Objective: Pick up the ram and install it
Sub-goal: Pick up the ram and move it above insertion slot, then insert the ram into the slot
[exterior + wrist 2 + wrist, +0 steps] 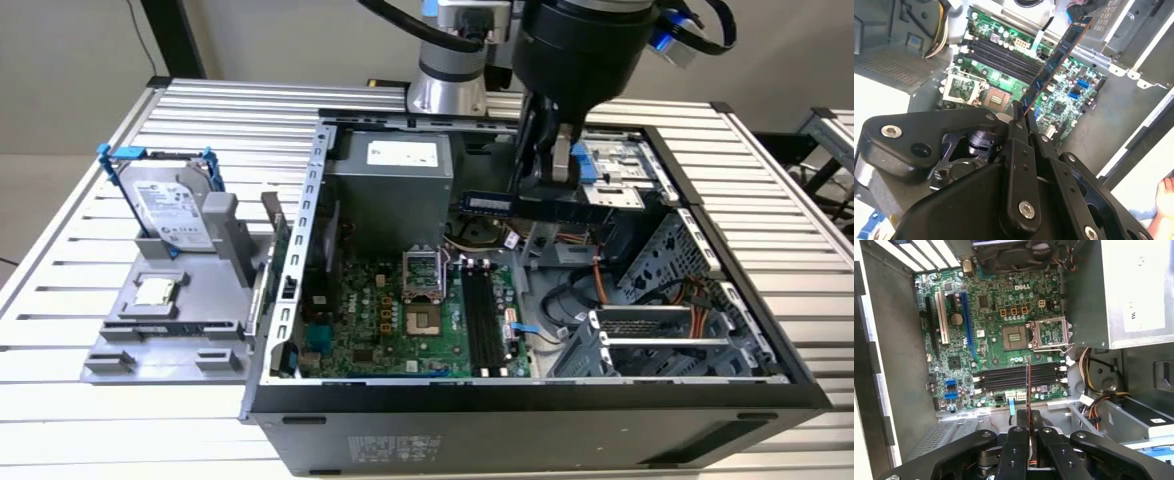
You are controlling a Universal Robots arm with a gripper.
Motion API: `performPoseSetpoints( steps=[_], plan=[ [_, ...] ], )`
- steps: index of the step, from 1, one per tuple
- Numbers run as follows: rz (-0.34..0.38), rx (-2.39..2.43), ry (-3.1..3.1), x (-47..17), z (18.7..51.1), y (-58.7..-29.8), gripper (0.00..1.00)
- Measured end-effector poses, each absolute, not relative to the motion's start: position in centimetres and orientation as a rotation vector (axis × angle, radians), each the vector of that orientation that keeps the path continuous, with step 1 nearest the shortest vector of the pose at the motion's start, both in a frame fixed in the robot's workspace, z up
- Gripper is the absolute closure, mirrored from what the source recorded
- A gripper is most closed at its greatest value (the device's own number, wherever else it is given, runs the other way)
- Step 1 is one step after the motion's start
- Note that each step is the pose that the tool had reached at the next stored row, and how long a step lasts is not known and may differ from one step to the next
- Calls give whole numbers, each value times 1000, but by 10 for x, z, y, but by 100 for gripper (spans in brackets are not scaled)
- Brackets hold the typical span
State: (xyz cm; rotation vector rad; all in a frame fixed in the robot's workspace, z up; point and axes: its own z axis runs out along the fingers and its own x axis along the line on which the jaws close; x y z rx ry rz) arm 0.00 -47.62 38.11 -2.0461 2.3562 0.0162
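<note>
My gripper point(541, 188) hangs inside the open computer case point(287, 300), shut on the ram point(527, 207), a narrow blue-green board with black chips. The stick is in the air above the green motherboard point(387, 320). In the first wrist view the ram point(1027, 385) shows edge-on, rising from the gripper point(1028, 416) and lying across the row of black memory slots point(1019, 376). In the second wrist view the ram point(1059, 55) slants away from the gripper point(1019, 114) over the black slots point(999, 55). The slots point(483, 322) hold no stick.
A silver hard drive point(174, 205) stands in a blue bracket on a grey fixture point(160, 330) outside the case, with a small square chip point(156, 291) on it. Power supply point(394, 170), processor socket point(423, 280), cables point(1089, 390) and drive cage point(667, 330) crowd the case. A hand point(1164, 195) is nearby.
</note>
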Motion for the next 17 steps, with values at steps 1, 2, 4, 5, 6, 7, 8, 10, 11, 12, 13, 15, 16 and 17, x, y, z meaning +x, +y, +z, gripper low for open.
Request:
performPoseSetpoints(
  steps=[1, 2, 4, 5, 6, 7, 8, 10, 11, 12, 13, 15, 16, 17],
  plan=[
    [16, -2047, 2356, 0, 381, -473, 100],
    [16, -2047, 2355, 0, 381, -470, 100],
    [16, -2048, 2354, 0, 381, -465, 100],
    [16, -2049, 2354, 0, 381, -462, 100],
    [16, -2050, 2353, 0, 381, -459, 100],
    [16, -2051, 2352, 0, 381, -456, 100],
    [16, -2052, 2351, 0, 381, -454, 100],
    [16, -2061, 2344, 0, 381, -451, 100],
    [16, -2072, 2334, 0, 381, -451, 100],
    [17, -2082, 2324, 0, 381, -451, 100],
    [17, -2091, 2317, 0, 381, -451, 100],
    [17, -2100, 2308, 0, 381, -450, 100],
    [17, -2100, 2308, 0, 381, -450, 100],
    [17, -2100, 2308, 0, 381, -449, 100]
  ],
)
